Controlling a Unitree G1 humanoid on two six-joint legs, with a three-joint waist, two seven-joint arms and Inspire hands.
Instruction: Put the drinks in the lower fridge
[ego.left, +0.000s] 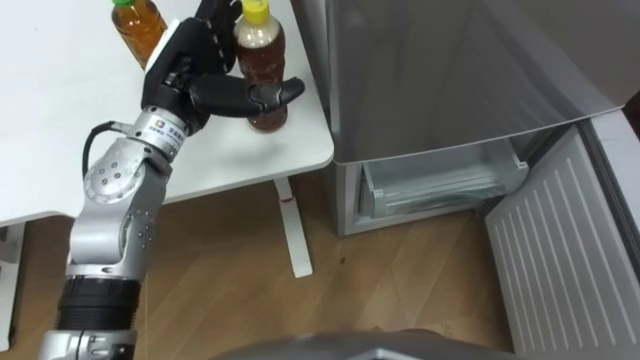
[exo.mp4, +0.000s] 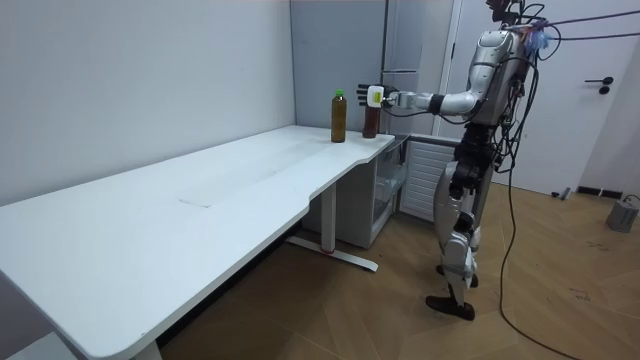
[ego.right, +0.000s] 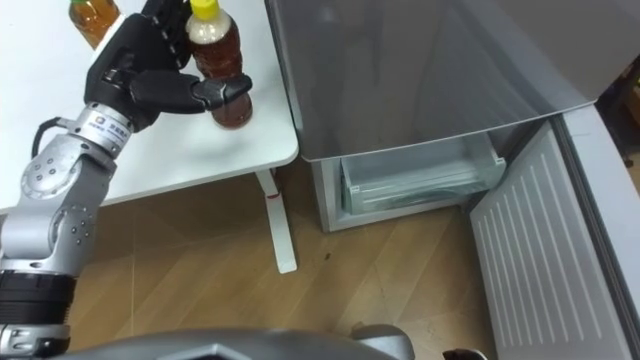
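The robot's left hand (ego.left: 195, 75), reaching in from the lower left, is open around a yellow-capped bottle (ego.left: 262, 60) of brown tea. The thumb lies across the bottle's lower front and the fingers sit behind it. The bottle is upright and appears to stand near the corner of the white table (ego.left: 60, 130). It looks full, so probably fairly heavy, and its smooth plastic walls may give slightly and slip. A firm wrap around the mid-body seems the safest hold. A green-capped bottle (ego.left: 138, 28) stands near it on the table. To the right, the grey fridge (ego.left: 450, 70) has its lower door (ego.left: 560, 250) swung open, showing a pale drawer (ego.left: 440, 185).
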